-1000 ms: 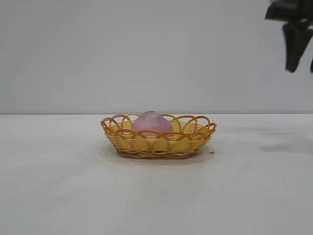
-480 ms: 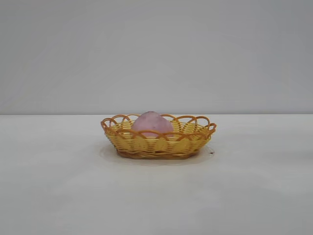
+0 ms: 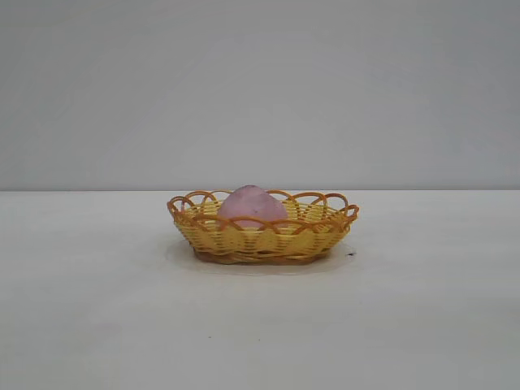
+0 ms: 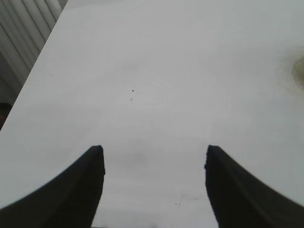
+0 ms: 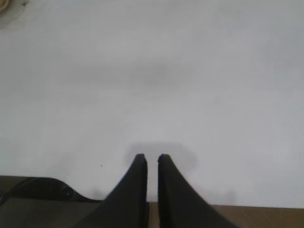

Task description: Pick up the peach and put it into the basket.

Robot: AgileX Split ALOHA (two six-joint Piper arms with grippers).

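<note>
Well apart: peach [image 3: 253, 205], end effectors.

Broad white matte tabletop [image 3: 97, 325], running across the whole lower half of the exterior view. Behind it, plain pale grey wall [image 3: 260, 81], meeting the table at a straight level line. Soft, even light, faint shadows only. At one table edge in the left wrist view, white ribbed vertical slats [image 4: 28, 28]. Beyond the near edge in the right wrist view, brown wooden strip [image 5: 266, 216].
</note>
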